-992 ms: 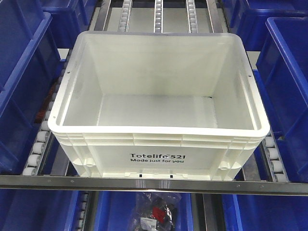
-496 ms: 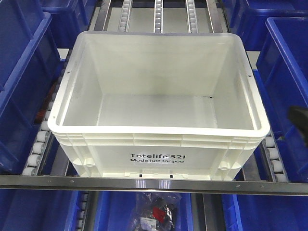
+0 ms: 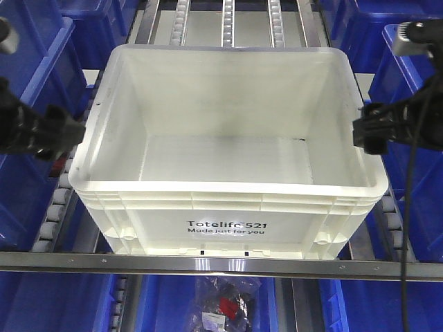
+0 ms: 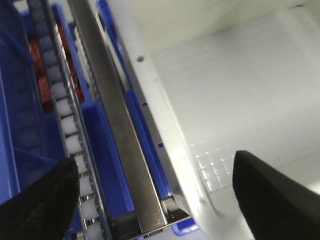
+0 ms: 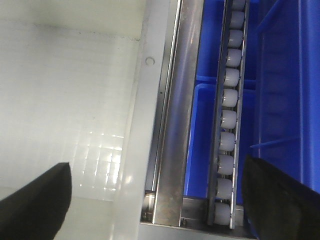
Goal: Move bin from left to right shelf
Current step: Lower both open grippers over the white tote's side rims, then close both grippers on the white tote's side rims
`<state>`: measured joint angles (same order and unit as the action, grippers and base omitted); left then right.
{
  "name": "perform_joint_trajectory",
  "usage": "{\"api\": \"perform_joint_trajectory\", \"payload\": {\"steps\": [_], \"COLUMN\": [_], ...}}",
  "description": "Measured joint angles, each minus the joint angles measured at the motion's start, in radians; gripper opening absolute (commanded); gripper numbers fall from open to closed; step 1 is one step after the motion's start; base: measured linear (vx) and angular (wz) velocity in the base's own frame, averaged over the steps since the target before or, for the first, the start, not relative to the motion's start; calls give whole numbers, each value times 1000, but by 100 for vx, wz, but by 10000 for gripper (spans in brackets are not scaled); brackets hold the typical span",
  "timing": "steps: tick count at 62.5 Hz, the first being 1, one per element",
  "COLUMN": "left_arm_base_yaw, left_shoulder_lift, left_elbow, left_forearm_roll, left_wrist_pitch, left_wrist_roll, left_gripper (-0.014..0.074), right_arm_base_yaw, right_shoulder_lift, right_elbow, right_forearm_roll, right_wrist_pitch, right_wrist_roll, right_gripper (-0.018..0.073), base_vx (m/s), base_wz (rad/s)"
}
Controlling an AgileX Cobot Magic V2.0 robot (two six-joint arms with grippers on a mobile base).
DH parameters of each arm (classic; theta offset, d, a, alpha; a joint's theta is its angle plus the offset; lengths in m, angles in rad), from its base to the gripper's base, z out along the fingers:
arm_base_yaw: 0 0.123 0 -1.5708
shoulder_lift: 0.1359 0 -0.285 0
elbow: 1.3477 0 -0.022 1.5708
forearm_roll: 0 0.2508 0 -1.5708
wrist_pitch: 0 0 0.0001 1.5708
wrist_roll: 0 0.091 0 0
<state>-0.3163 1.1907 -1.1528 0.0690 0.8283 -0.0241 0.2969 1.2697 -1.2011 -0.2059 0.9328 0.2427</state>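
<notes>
Smooth, faintly glossy white plastic on the bin (image 3: 228,207), fine grid texture on its floor. Glossy blue plastic on the side bins (image 3: 41,62); brushed metal on the shelf rail (image 3: 221,263), white plastic rollers (image 5: 227,120).

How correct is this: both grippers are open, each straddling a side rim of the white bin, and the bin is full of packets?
One detail is wrong: the white bin is empty, as the exterior front-facing view shows. The left gripper and the right gripper are indeed open, each straddling a side rim.
</notes>
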Motion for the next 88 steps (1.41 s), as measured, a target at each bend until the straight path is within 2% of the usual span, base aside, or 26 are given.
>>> {"api": "perform_joint_trajectory", "payload": {"steps": [8, 18, 32, 45, 60, 68, 88], "left_arm_base_yaw": [0, 0, 0, -1, -2, -2, -2], "left_shoulder_lift": [126, 253, 399, 510, 555, 555, 555], "left_elbow": [-85, -170, -266, -355, -384, -387, -387], "left_forearm_roll": [24, 26, 31, 33, 51, 56, 54], "left_wrist_pitch": [7, 8, 24, 60, 94, 94, 108], "left_wrist_roll": [-83, -109, -185, -189, -192, -192, -192], "left_gripper": [589, 589, 589, 589, 589, 589, 585], "right_arm_base_yaw": [0, 0, 0, -6, -69, -77, -77], "right_shoulder_lift": [89, 193, 328, 416, 446, 448, 463], "right_elbow": [-61, -149, -281, -365, -379, -380, -381], "right_forearm_roll": [-2, 0, 1, 6, 106, 140, 131], "right_wrist_pitch": [-3, 0, 68, 137, 149, 149, 189], "right_wrist_roll": [31, 60, 92, 96, 57, 13, -7], "right_gripper": [643, 636, 629, 622, 569, 538, 474], "base_vx": [0, 0, 0, 0, 0, 0, 0], "base_wz": [0, 0, 0, 0, 0, 0, 0]}}
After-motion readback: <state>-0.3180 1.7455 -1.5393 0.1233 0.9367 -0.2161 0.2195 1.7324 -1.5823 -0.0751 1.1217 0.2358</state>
